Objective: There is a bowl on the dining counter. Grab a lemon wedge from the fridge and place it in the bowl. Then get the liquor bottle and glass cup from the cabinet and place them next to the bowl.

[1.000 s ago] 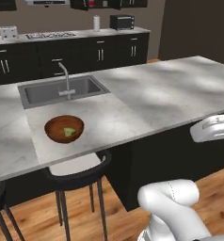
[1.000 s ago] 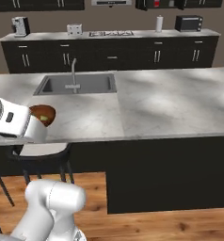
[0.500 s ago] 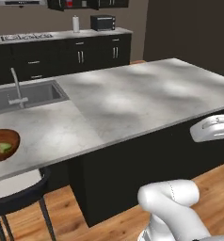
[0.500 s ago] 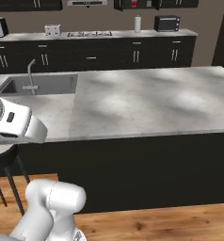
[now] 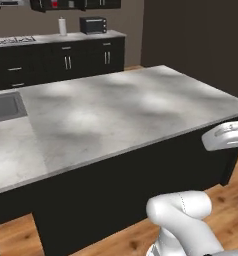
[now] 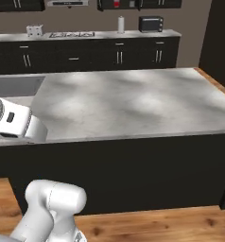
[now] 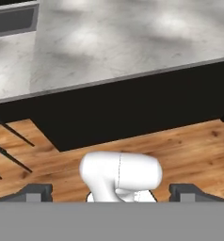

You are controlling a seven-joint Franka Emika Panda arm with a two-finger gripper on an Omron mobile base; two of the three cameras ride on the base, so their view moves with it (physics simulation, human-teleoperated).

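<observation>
The dining counter (image 5: 116, 115) (image 6: 133, 101) (image 7: 109, 42) stretches across in front of me, a grey-white marble top on a black base. A corner of its steel sink (image 5: 3, 106) (image 6: 12, 86) (image 7: 12, 19) shows at the left. At the top of the back wall hangs the black upper cabinet (image 5: 93, 4) (image 6: 152, 4); a small red thing (image 6: 116, 4) sits in it, too small to identify. My gripper (image 7: 114, 195) hangs over the wooden floor before the counter, open and holding nothing. The bowl, lemon wedge and fridge are out of view.
A back counter over black lower cabinets (image 5: 66, 57) (image 6: 119, 54) carries a black toaster oven (image 5: 93, 24) (image 6: 150, 22), a white paper roll (image 5: 62, 25) (image 6: 121, 23), a cooktop (image 6: 71, 34) and a toaster (image 6: 34, 30). Stool legs (image 7: 10, 141) stand at the left. A dark wall (image 5: 191, 40) rises on the right.
The whole picture has slid left, so the base has moved right along the counter. The bowl and most of the sink have left the views. The gripper stays open.
</observation>
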